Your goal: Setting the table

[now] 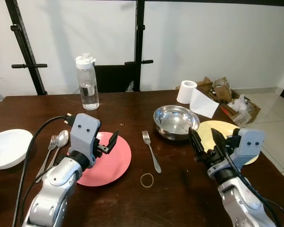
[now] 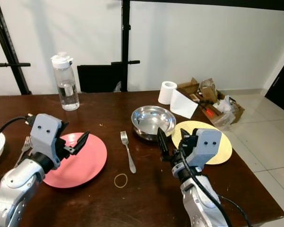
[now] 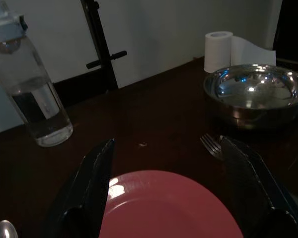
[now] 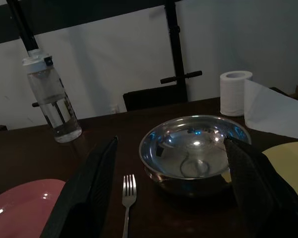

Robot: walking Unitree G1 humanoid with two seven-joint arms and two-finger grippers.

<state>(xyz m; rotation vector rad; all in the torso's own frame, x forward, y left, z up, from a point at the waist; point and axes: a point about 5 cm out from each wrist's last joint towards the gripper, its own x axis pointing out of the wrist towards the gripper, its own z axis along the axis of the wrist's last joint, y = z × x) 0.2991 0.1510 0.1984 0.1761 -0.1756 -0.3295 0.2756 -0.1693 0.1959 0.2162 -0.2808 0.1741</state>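
The shiny round stainless-steel bowl (image 1: 175, 121) sits right of centre on the dark brown wooden table (image 1: 180, 198), its right rim touching or overlapping the flat round yellow plate (image 1: 226, 130). It looks light, rigid and slick, with a thin rolled rim. My guess is the rim is the only real hold, one finger inside and one outside, and polished metal could slip under a weak pinch. The right gripper (image 1: 205, 141) hovers just in front of the bowl, fingers spread wide, holding nothing and touching nothing. In its wrist view the two black fingers (image 4: 89, 186) frame the bowl on both sides. The left gripper (image 2: 75, 143) hangs over the flat round red plate (image 1: 114, 161), jaws also wide apart and empty, well above the plate surface. The plate is likely stiff, light plastic, lying flat, so hard to get under except at its edge. A silver metal fork (image 1: 151, 150) lies between red plate and bowl, thin and low, awkward to pinch. A tan rubber band (image 1: 146, 179) lies near its handle. Another fork and a spoon (image 1: 60, 141) lie left of the red plate, a white bowl (image 1: 8, 147) at far left. A clear water bottle with white cap (image 1: 87, 82) and a white paper roll (image 1: 186, 91) stand at the back.
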